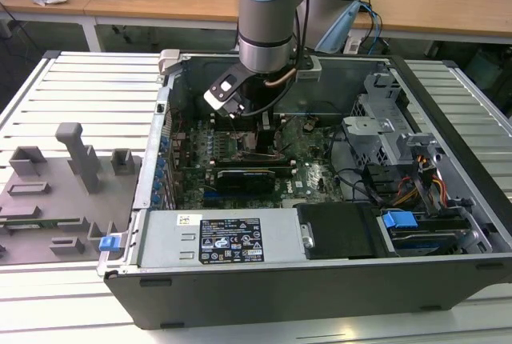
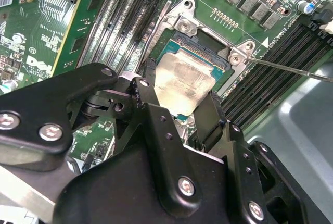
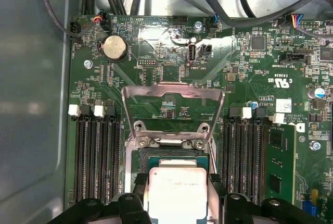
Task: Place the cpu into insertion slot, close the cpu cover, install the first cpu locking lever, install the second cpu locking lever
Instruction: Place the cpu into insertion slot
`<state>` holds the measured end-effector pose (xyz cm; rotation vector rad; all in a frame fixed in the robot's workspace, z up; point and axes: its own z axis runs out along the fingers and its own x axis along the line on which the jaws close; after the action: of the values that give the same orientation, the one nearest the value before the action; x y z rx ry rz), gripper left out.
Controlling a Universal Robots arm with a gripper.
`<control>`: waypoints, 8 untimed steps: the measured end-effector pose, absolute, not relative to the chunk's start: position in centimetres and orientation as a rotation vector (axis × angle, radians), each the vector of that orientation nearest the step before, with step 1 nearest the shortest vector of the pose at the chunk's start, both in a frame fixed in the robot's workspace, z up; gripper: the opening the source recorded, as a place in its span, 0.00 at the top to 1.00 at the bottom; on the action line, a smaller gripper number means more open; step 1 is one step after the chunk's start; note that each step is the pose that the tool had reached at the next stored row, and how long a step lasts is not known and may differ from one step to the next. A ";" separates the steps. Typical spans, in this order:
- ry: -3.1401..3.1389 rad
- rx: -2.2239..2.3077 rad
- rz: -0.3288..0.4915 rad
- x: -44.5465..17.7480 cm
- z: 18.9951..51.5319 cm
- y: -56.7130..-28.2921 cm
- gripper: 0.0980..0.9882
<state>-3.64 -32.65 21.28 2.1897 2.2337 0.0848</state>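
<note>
Reaching into the open computer case (image 1: pixel 320 284), the gripper (image 1: pixel 268 140) hangs over the motherboard (image 1: pixel 314 170) in the exterior view. In the second wrist view the cpu (image 2: pixel 184 84) looks light, stiff and slick-topped, probably fragile underneath, so its edges suit gripping. The fingers (image 2: pixel 210 115) clamp two opposite edges, holding it just over the insertion slot (image 2: pixel 202 46). In the first wrist view the cpu cover (image 3: pixel 171 90) stands raised beyond the held chip.

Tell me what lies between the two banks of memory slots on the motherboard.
In the first wrist view, the insertion slot lies there, its cpu cover standing open, with the cpu over it, clamped in the gripper.
</note>
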 end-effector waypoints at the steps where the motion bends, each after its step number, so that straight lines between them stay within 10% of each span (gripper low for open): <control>1: 2.233 2.190 0.085 -3.6 21.3 -32.6 0.51; 8: 2.231 2.192 0.085 -3.6 21.2 -32.6 0.51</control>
<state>-3.64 -32.65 21.22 2.1919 2.2315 0.0848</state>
